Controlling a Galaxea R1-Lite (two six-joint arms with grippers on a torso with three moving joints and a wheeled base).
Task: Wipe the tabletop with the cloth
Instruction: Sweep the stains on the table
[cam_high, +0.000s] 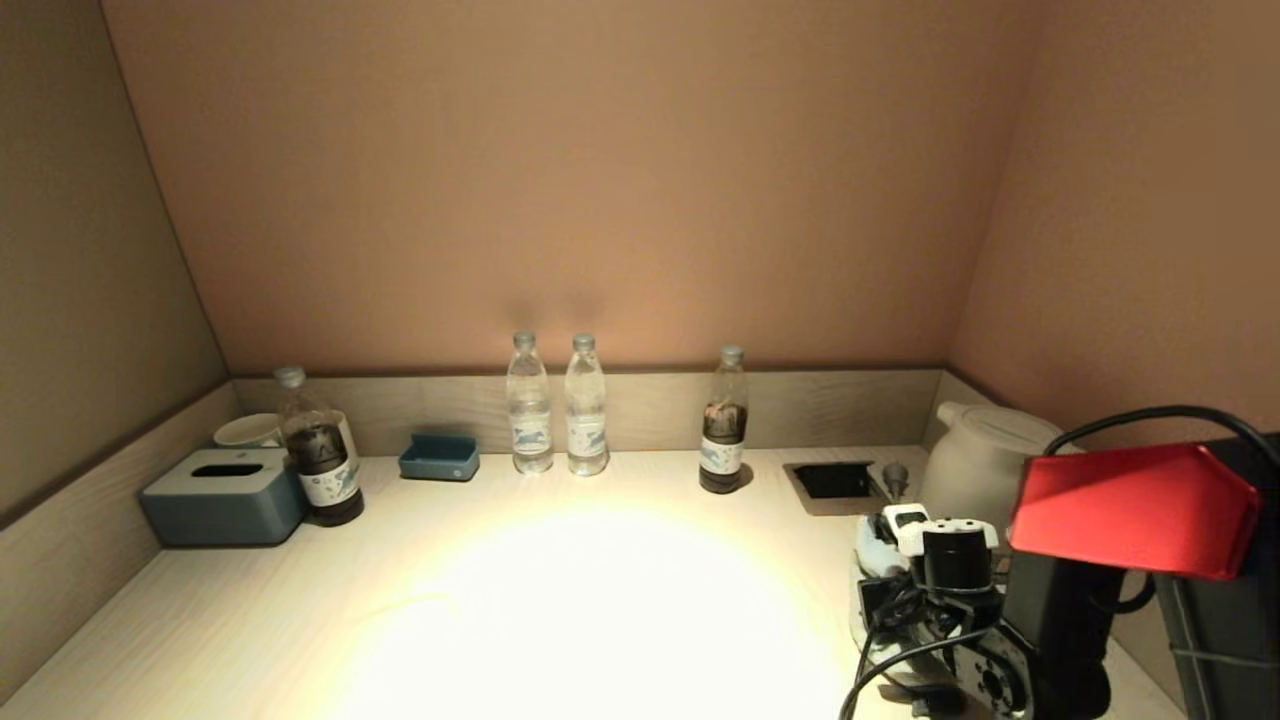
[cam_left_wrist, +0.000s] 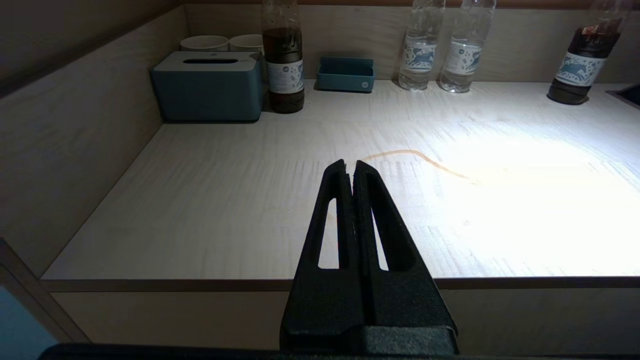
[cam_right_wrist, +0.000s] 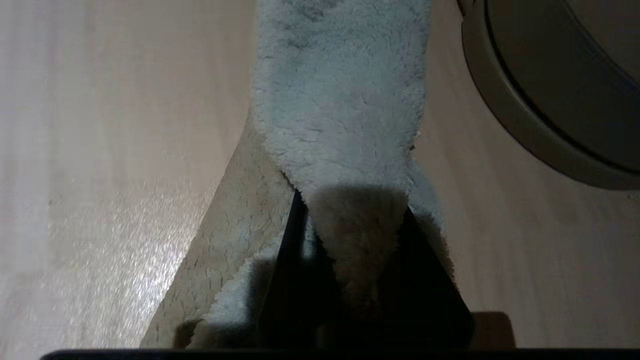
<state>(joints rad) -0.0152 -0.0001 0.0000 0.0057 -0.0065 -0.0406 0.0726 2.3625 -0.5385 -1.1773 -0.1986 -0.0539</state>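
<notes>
A pale wooden tabletop (cam_high: 560, 600) fills a walled alcove, and everything here is placed by the two clear water bottles (cam_high: 557, 405) standing at the back wall. Far left of them sit a blue tissue box (cam_high: 222, 495), cups (cam_high: 248, 430) and a cola bottle (cam_high: 318, 450), with a small blue tray (cam_high: 439, 457) nearer. The left gripper (cam_left_wrist: 349, 172) hovers off the table's front edge, left of the bottles, its fingers pressed together and empty. Ahead of it a thin brown streak (cam_left_wrist: 420, 160) curves across the wood. Right of the water bottles stands a second cola bottle (cam_high: 724, 425), then a recessed socket (cam_high: 833, 482) and a white kettle (cam_high: 985, 455). Far right and toward the front, just beside the kettle, the right gripper (cam_right_wrist: 350, 220) is clamped on the fluffy pale cloth (cam_right_wrist: 340, 100), which trails onto the wood. A wide sweep could likely knock the kettle or the upright bottles over, and the cloth may slip free if dragged hard.
</notes>
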